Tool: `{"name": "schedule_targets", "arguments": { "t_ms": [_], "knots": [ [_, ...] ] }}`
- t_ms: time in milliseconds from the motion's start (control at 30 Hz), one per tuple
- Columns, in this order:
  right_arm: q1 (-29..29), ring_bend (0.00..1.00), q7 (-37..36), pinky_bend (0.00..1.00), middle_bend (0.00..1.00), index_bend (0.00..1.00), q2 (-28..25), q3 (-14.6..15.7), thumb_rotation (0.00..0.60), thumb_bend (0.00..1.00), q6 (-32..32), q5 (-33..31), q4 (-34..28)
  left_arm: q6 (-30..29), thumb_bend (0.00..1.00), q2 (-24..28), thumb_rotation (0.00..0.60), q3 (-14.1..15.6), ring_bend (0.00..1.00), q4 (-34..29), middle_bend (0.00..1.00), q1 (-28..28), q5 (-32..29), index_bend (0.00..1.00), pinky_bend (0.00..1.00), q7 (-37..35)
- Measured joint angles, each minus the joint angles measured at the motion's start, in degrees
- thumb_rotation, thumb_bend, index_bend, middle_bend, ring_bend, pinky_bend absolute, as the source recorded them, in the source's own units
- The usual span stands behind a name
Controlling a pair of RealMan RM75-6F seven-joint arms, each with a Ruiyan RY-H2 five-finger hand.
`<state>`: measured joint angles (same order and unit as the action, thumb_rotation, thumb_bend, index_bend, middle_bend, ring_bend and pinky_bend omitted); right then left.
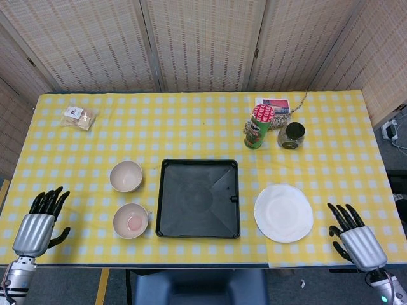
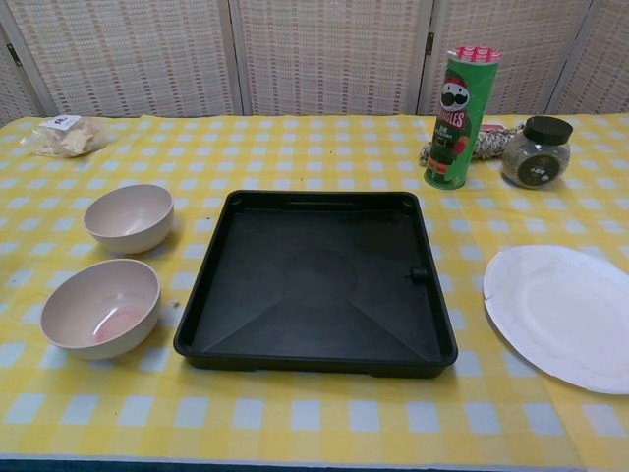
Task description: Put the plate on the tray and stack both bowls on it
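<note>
Both hands empty, fingers spread, plate untouched.
The flat white round plate [image 1: 283,213] beside the black square tray [image 1: 198,198] could slide when right hand [image 1: 357,243] grasps it.

Woven folding screen [image 1: 203,44] behind yellow-checked table [image 1: 191,121]

Desk [image 1: 191,127] in yellow check, bearing tray [image 1: 198,198], plate [image 1: 283,213], two bowls [image 1: 126,176] [image 1: 131,220], can [image 1: 259,127], jar [image 1: 291,135], bag [image 1: 79,117].
</note>
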<state>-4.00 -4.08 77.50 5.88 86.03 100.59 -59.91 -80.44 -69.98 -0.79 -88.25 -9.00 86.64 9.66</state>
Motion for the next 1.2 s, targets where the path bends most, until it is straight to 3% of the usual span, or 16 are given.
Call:
{"name": "schedule_targets", "arguments": {
  "t_ms": [633, 1000, 1200],
  "knots": [
    [-4.31, 0.0, 6.13, 0.0, 0.0, 0.49, 2.13, 0.05, 0.6, 0.37, -8.22, -1.59, -3.11, 0.86, 0.34, 0.12, 0.6, -1.07, 0.01, 0.47, 0.03, -0.37, -2.55, 0.0, 0.09, 0.58],
    [-4.61, 0.0, 5.98, 0.0, 0.0, 0.48, 3.21, 0.67, 0.6, 0.37, -8.96, -2.12, -1.81, 0.79, 0.34, 0.55, 0.6, -1.02, 0.0, 0.26, 0.0, -0.41, -2.5, 0.0, 0.09, -0.39],
    [-5.09, 0.02, 5.78, 0.0, 0.02, 0.49, 4.66, 0.93, 0.6, 0.37, -8.5, -1.28, 0.24, -0.07, 0.34, 0.81, 0.6, -1.13, 0.0, -0.02, 0.0, -0.21, -2.19, 0.0, 0.03, -1.03]
  ]
}}
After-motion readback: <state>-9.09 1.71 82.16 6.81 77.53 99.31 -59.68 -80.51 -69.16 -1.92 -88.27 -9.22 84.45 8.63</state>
